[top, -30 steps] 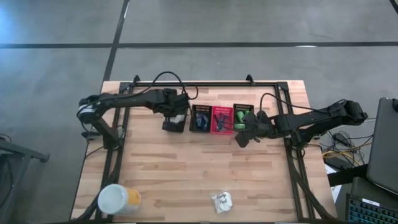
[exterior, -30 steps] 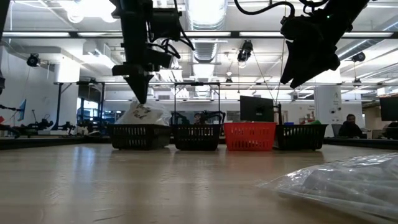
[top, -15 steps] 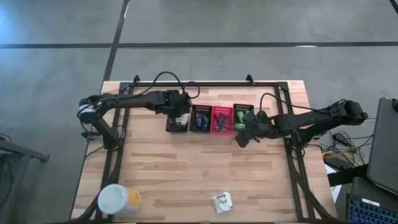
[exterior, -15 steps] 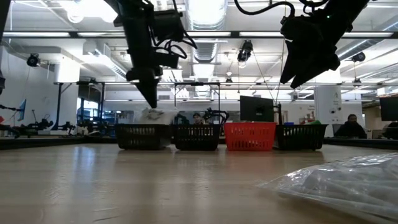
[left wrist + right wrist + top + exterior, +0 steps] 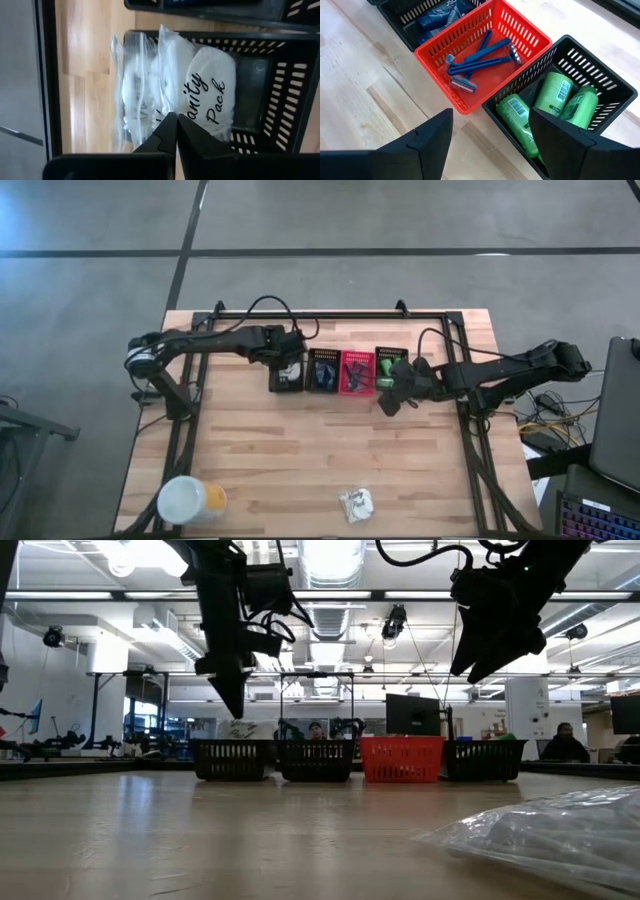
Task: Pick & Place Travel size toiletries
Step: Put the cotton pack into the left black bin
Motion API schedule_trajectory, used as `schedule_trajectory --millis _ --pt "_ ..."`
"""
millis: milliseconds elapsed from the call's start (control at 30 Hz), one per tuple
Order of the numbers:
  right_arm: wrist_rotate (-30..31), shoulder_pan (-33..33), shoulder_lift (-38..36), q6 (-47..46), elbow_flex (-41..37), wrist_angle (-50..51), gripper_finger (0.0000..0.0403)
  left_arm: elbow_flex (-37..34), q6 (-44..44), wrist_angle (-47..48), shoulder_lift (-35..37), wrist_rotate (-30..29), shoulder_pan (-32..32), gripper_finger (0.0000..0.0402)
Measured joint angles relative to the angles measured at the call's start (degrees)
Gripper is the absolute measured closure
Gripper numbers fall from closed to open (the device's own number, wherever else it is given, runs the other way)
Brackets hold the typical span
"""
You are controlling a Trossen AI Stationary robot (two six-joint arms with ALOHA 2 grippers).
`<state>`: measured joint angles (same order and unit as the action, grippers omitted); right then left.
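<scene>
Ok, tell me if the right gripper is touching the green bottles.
Apart. In the right wrist view the right gripper hangs open above the green bottles in their black basket, and the low view shows it well above the baskets.

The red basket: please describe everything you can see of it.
The red basket is a small rectangular plastic basket with slotted walls and an open top. It stands upright on the wooden table, third in a row of four, a black basket on each side. Several blue razors lie loosely inside. No gripper touches it.
</scene>
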<state>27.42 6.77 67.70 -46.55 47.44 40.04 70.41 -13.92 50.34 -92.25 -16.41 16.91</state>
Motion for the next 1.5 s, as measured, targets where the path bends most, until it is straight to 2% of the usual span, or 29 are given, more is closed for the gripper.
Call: schedule_trajectory --millis 167,400,533,700,933,1067,1233,1500 --pt "-0.45 -0.32 0.00 0.20 0.00 -0.01 0.0156 -2.00 3.49 -0.32 0.00 0.01 0.00 0.0356" --pt "-0.65 -0.31 0.00 0.00 0.00 -0.01 0.0143 -3.74 9.59 0.01 0.42 -1.55 -1.03 0.0256" --pt "-3.46 -0.31 0.00 -0.02 0.00 -0.03 0.0130 -2.39 9.86 2.19 1.75 -5.39 -1.96 0.0204" --pt "-6.89 -0.26 0.00 -0.02 0.00 -0.08 0.0114 0.46 14.20 3.50 4.99 -7.05 -3.77 0.0166" --pt "-10.88 -0.15 0.00 0.68 0.00 -0.20 0.0093 3.30 33.40 2.08 10.84 -6.20 -9.28 0.0155" --pt "-13.90 0.04 0.00 1.93 0.00 -0.37 0.0085 2.93 43.95 -3.63 12.04 -3.76 -14.96 0.0159" --pt "-19.09 0.13 0.00 1.10 -0.68 -0.70 0.0085 1.96 49.59 -11.17 10.23 -3.62 -23.61 0.0165" --pt "-29.14 2.52 0.00 -3.02 -4.27 -5.99 0.0117 1.49 65.80 -18.21 5.91 -6.09 -33.63 0.0166"
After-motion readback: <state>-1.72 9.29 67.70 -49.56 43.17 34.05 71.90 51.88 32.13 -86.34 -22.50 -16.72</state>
